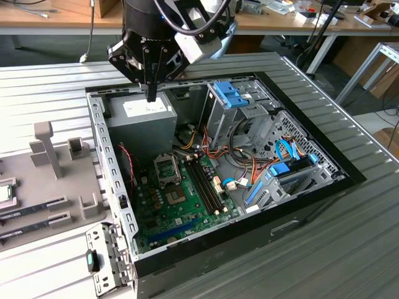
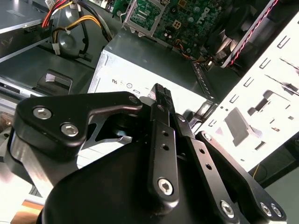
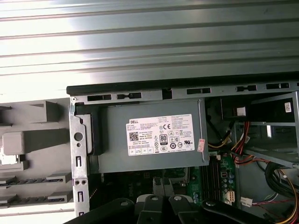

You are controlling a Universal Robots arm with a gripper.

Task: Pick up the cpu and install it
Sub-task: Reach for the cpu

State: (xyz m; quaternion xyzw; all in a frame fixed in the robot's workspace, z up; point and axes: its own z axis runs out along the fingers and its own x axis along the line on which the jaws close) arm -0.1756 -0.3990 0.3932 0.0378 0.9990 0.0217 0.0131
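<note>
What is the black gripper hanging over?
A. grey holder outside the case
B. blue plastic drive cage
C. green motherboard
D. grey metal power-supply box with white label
D: the black gripper hangs right above the grey metal power-supply box, whose white label faces the first wrist view.

Exterior view obliquely above the computer case; both wrist views close over power supply.

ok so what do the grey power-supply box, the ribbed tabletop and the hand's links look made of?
Grey power-supply box with white label: dull sheet metal, going by its folded edges. Ribbed pale-grey tabletop: probably extruded aluminium, satin, with long glare bands. Black hand: matte links, likely anodised or painted metal, with bright steel-looking screws; plastic can't be ruled out.
</note>
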